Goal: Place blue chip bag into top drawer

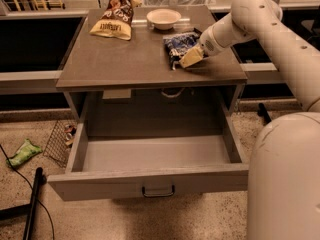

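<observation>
The blue chip bag lies crumpled on the table top, right of centre and near the front edge. My gripper is at the bag's right edge, low on the table top and touching the bag, with the arm reaching in from the right. The top drawer is pulled wide open below the table. Its inside is bare, and the dark handle sits at the centre of its front panel.
A tan-and-brown bag and a white bowl sit at the back of the table. A wire basket, a green packet and a black pole are on the floor at left. My white body fills the lower right.
</observation>
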Robot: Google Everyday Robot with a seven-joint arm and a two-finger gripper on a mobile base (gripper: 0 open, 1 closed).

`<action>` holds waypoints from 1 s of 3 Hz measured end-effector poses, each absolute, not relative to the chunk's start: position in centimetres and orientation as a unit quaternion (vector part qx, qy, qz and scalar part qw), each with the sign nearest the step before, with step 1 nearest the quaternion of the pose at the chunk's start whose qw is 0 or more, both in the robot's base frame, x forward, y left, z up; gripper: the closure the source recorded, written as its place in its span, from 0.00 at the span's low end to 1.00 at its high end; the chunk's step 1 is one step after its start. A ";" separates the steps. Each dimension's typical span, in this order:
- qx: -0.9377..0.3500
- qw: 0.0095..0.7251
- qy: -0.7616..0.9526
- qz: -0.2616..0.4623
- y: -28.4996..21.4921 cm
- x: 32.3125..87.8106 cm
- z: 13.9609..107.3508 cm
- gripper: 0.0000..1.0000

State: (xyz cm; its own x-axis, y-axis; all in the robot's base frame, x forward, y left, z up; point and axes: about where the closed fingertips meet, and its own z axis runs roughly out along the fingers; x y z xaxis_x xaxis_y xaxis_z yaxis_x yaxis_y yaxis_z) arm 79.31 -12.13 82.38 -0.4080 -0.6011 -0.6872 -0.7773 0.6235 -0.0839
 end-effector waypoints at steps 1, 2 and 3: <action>-0.417 0.386 0.813 0.127 -12.5 78.5 84.6 0.66; -0.418 0.431 0.790 0.125 -13.0 76.5 88.1 0.89; -0.415 0.483 0.763 0.108 -14.7 72.9 92.0 1.00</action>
